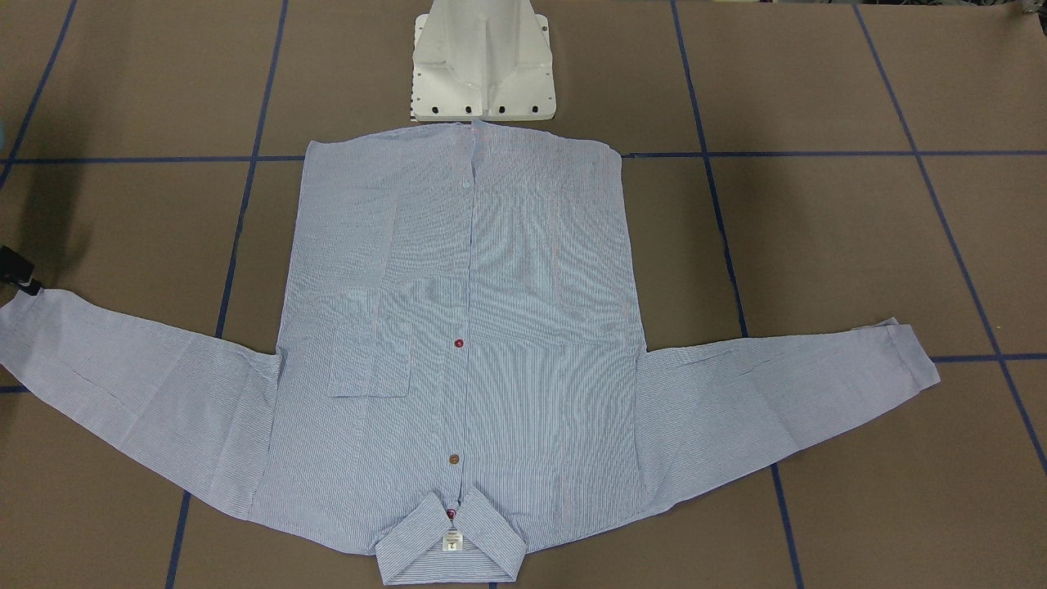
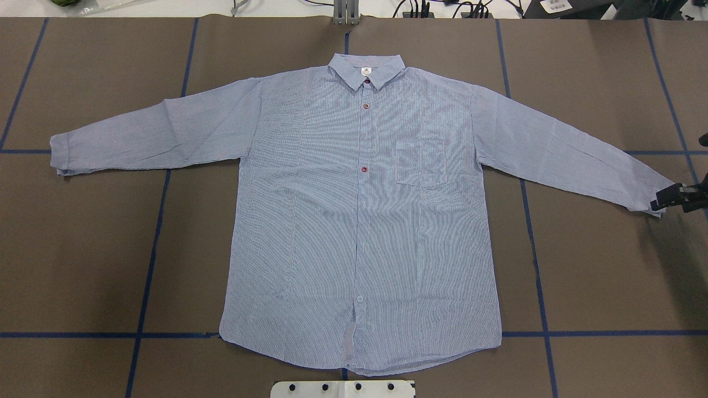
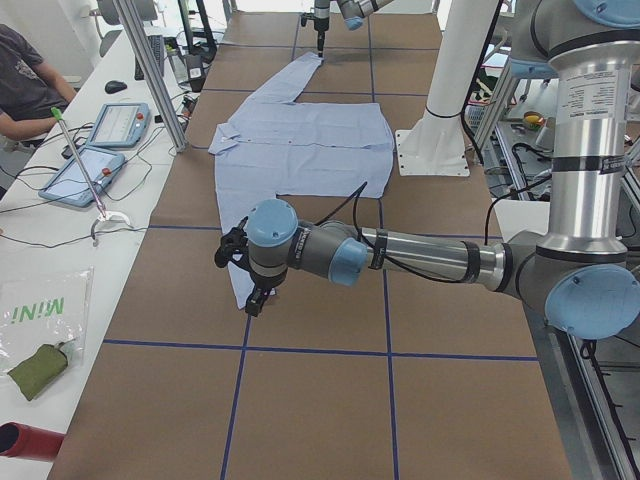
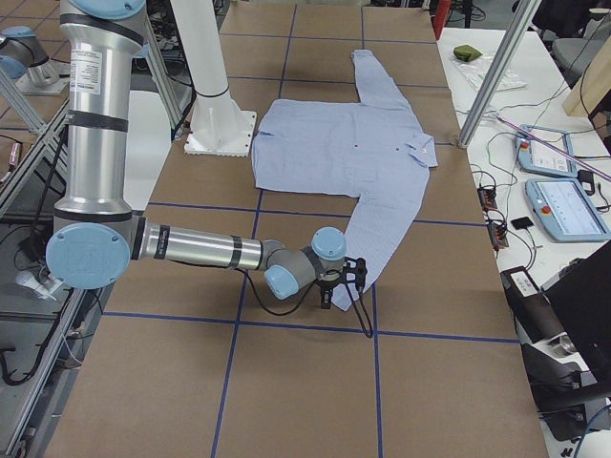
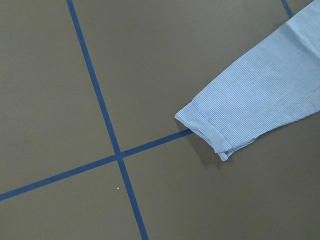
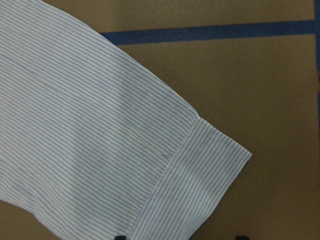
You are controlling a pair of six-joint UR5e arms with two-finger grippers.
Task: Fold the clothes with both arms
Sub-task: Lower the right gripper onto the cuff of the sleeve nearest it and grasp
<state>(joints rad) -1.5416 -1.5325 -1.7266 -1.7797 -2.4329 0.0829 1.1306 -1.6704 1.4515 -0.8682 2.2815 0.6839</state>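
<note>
The light blue striped shirt (image 2: 359, 210) lies flat and face up on the brown table, its collar (image 2: 366, 71) on the far side from the robot and both sleeves spread out. My right gripper (image 2: 672, 198) is low at the end of the right-hand sleeve cuff (image 2: 644, 193). In the right wrist view its black fingertips (image 6: 120, 237) stand apart over that cuff (image 6: 200, 170), so it is open. My left gripper (image 3: 245, 285) shows only in the exterior left view, above the other cuff (image 5: 210, 130). I cannot tell whether it is open or shut.
The white pedestal base (image 1: 483, 65) stands just behind the shirt's hem. Blue tape lines (image 2: 149, 260) cross the brown table. A side bench with tablets (image 3: 105, 140), metal posts (image 3: 150, 70) and a seated person (image 3: 25, 80) runs along the far edge.
</note>
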